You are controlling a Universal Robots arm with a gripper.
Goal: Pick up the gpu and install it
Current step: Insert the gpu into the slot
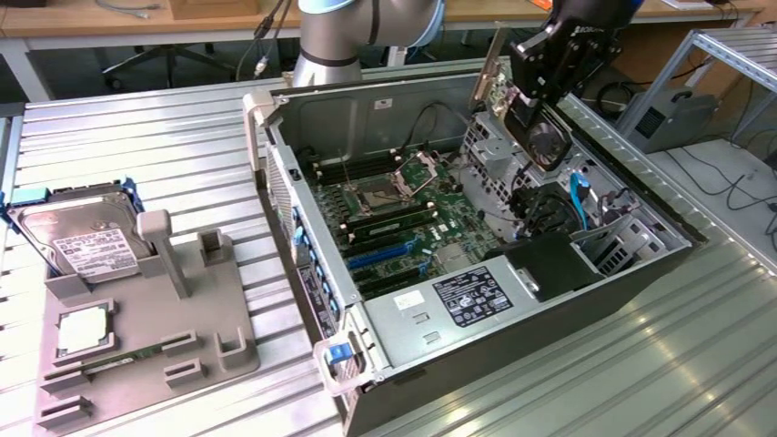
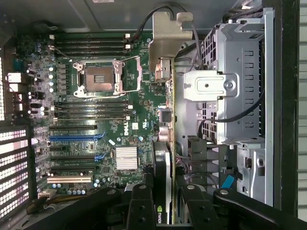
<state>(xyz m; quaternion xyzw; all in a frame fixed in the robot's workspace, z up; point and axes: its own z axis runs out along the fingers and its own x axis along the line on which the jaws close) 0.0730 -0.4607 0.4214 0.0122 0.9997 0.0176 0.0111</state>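
Observation:
The gpu (image 1: 543, 137) hangs above the open computer case (image 1: 364, 346), over its side toward the exterior view's right, with my gripper (image 1: 534, 86) shut on it. Its black face with a round fan points outward, and its silver bracket (image 1: 489, 73) sticks up at the far end. In the wrist view the gpu (image 2: 165, 143) is seen edge-on between my gripper (image 2: 165, 194) fingers, its bracket (image 2: 168, 38) farthest from the camera. It hovers between the motherboard (image 2: 96, 115) and the metal drive cage (image 2: 235, 81). The blue expansion slots (image 2: 76, 136) lie off to one side of the card.
A grey fixture (image 1: 146, 337) at the exterior view's left carries a hard drive (image 1: 85, 241), a memory stick (image 1: 116, 355) and a square chip (image 1: 83, 330). Inside the case are the CPU socket (image 1: 391, 187), cables, and a labelled power supply (image 1: 474, 296). The table is ribbed metal.

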